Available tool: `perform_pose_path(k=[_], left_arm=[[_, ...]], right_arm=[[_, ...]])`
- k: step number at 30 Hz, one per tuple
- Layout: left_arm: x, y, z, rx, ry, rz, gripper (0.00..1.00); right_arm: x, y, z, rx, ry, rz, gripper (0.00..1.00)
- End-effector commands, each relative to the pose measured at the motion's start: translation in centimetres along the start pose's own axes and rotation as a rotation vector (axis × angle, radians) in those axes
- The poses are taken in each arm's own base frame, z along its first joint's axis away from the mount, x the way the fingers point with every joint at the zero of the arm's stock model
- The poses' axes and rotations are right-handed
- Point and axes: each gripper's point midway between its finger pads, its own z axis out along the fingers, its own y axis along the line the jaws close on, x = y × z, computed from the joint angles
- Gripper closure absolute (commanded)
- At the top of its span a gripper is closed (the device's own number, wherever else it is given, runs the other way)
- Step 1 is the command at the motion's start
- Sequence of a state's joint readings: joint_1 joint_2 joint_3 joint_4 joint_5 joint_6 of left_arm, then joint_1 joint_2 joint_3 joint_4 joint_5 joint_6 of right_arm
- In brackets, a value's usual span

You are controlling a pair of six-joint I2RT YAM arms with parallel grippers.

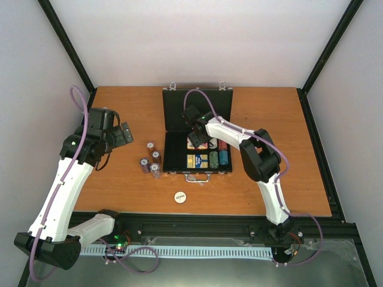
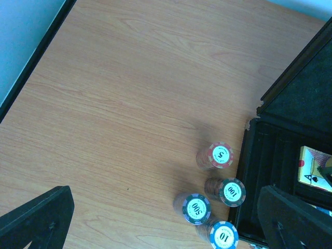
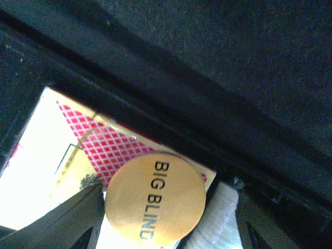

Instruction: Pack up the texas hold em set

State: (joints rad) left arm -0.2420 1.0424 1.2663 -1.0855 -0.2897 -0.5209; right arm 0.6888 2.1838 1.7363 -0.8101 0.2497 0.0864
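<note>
Nearest me the white disc (image 1: 179, 196) lies loose on the table (image 1: 287, 179), and four chip stacks (image 1: 151, 160) stand just left of the open case (image 1: 197, 110), all left to pack, while a card deck (image 1: 197, 160) and some coloured stacks (image 1: 218, 158) already sit in its tray. My left gripper (image 1: 125, 135) hangs spread wide and empty near the loose stacks, whose 5, 100, 500 and 10 labels only its wrist view reads. Farther in, my right gripper (image 1: 197, 140) is inside the case, where only its wrist view shows the orange Big Blind disc (image 3: 154, 199) between my fingers (image 3: 70, 223) over a red-checked deck (image 3: 96, 142); gripped or released, I cannot tell.
</note>
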Motion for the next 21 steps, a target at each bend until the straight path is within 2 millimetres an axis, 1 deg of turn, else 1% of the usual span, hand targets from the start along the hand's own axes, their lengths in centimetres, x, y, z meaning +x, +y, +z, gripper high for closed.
perform_pose_path(k=[1, 3, 7, 10, 13, 16, 17, 19, 21], left_arm=[[-0.3, 0.3, -0.1, -0.014, -0.011, 0.011, 0.00], [-0.3, 0.3, -0.1, -0.014, -0.011, 0.010, 0.00], [-0.3, 0.3, -0.1, -0.012, -0.013, 0.008, 0.00], [-0.3, 0.3, -0.2, -0.012, -0.016, 0.008, 0.00], [-0.3, 0.2, -0.2, -0.006, -0.016, 0.007, 0.00], [-0.3, 0.1, -0.1, -0.005, -0.015, 0.007, 0.00], [-0.4, 0.1, -0.1, -0.005, -0.017, 0.007, 0.00], [-0.4, 0.1, -0.1, -0.004, -0.017, 0.008, 0.00], [-0.4, 0.1, -0.1, -0.003, -0.016, 0.009, 0.00]], right_arm=[[0.9, -0.1, 1.3, -0.001, 0.032, -0.012, 0.24], [0.6, 0.0, 1.0, -0.012, 0.026, -0.011, 0.17], [0.1, 0.2, -0.4, -0.035, 0.002, -0.005, 0.15], [-0.6, 0.5, -2.1, -0.067, -0.024, 0.004, 0.14], [-1.0, 1.8, -4.2, -0.127, -0.052, -0.010, 0.11], [-0.8, 3.5, -6.6, -0.140, -0.075, -0.054, 0.03], [-0.6, 4.2, -7.4, -0.143, -0.078, -0.072, 0.00], [0.3, 5.5, -8.7, -0.148, -0.076, -0.109, 0.00], [1.7, 7.0, -9.8, -0.176, -0.064, -0.141, 0.00]])
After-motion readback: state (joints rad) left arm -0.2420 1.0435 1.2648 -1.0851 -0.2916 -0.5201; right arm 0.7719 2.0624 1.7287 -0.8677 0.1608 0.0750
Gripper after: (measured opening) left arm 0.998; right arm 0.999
